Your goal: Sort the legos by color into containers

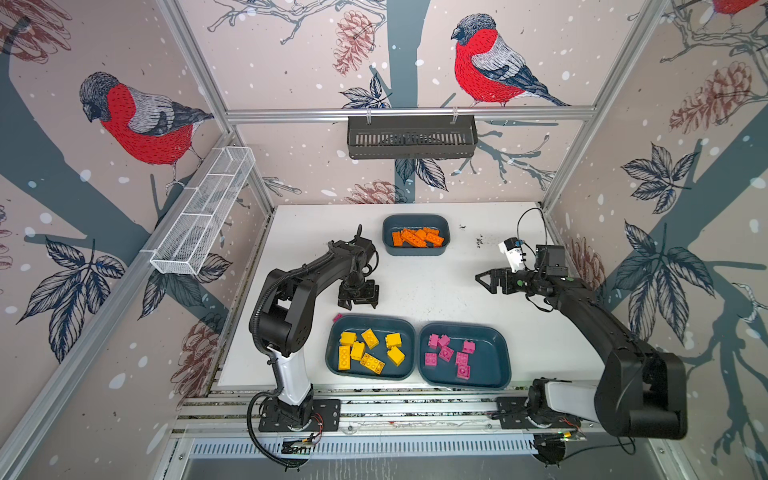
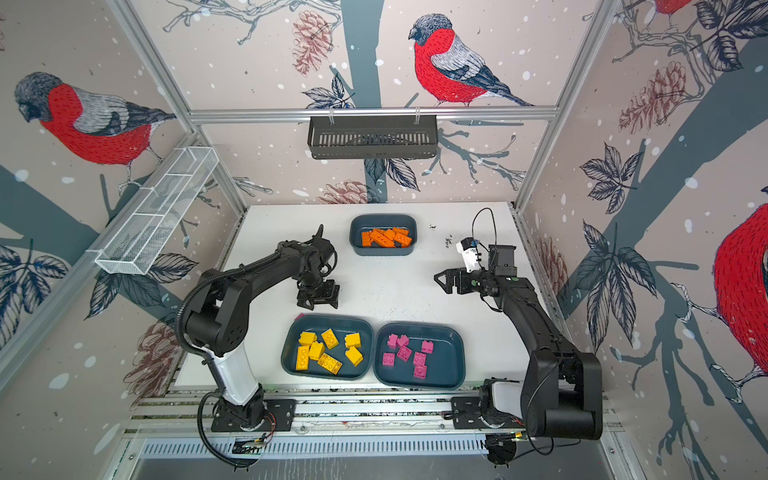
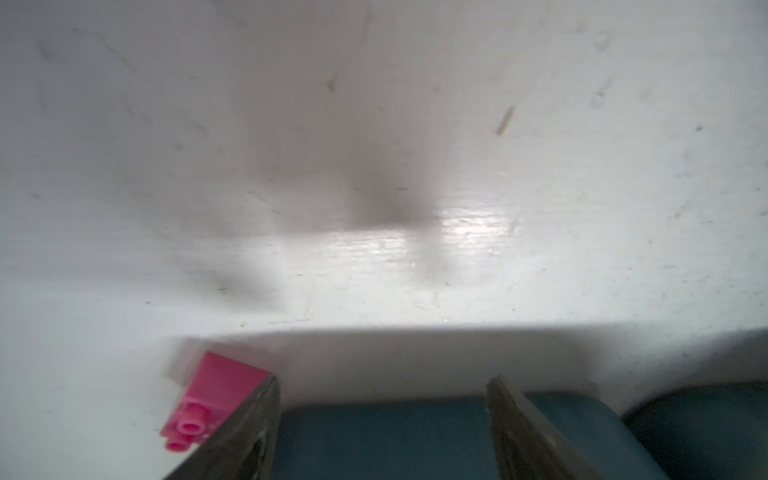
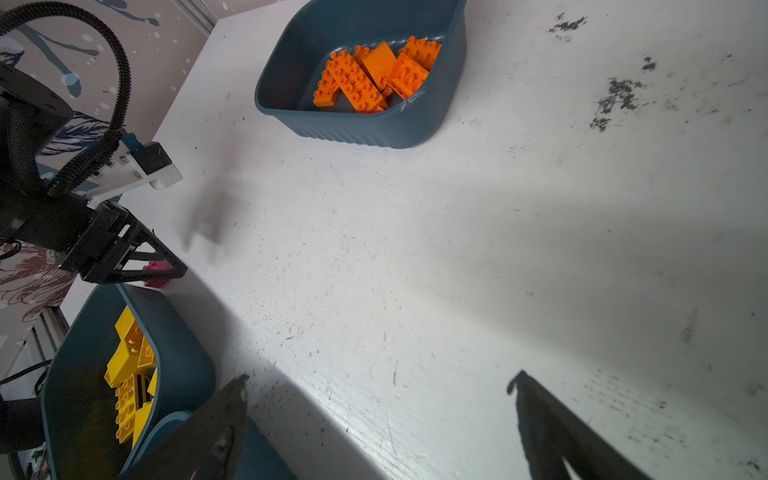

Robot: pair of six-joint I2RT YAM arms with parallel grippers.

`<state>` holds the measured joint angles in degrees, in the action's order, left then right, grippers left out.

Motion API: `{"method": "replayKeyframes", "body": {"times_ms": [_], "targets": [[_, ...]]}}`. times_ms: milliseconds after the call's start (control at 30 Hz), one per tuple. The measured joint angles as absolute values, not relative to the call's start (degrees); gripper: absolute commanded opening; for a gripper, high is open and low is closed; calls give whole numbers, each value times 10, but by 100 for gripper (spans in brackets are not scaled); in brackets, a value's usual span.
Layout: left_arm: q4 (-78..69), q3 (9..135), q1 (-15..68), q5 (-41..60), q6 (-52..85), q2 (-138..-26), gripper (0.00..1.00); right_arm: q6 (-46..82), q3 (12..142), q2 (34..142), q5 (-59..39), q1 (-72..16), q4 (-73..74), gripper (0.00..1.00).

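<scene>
A white scuffed tabletop (image 1: 436,291) within bird-print walls (image 1: 291,62). In both top views, the deep teal plastic tub (image 1: 415,250) at twelve o'clock holds orange studded bricks (image 1: 415,237). The shallow teal plastic tub (image 1: 409,345) at six holds yellow studded bricks (image 1: 370,337), and the second shallow teal tub (image 1: 494,361) at five holds pink studded bricks (image 1: 445,353). Left wrist: the left gripper (image 3: 382,380) is parted and empty, one finger half hiding a stray pink brick (image 3: 216,390) outside the tubs. Right wrist: the right gripper (image 4: 380,377) is spread wide and empty.

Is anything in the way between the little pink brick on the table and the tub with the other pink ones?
Yes. The pink brick lies on the table at the far left corner of the yellow-brick tub, and that tub stands between it and the pink-brick tub. The open left gripper hovers beside the brick.
</scene>
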<state>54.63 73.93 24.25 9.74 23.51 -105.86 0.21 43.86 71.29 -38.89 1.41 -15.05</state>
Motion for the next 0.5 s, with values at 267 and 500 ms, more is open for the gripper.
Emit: {"method": "replayKeyframes", "body": {"times_ms": [267,500], "targets": [[551,759,254,90,267,-1049,83,90,343,612,-339,15,-17,99],[502,760,201,37,261,-993,94,165,245,519,-153,14,72,99]]}}
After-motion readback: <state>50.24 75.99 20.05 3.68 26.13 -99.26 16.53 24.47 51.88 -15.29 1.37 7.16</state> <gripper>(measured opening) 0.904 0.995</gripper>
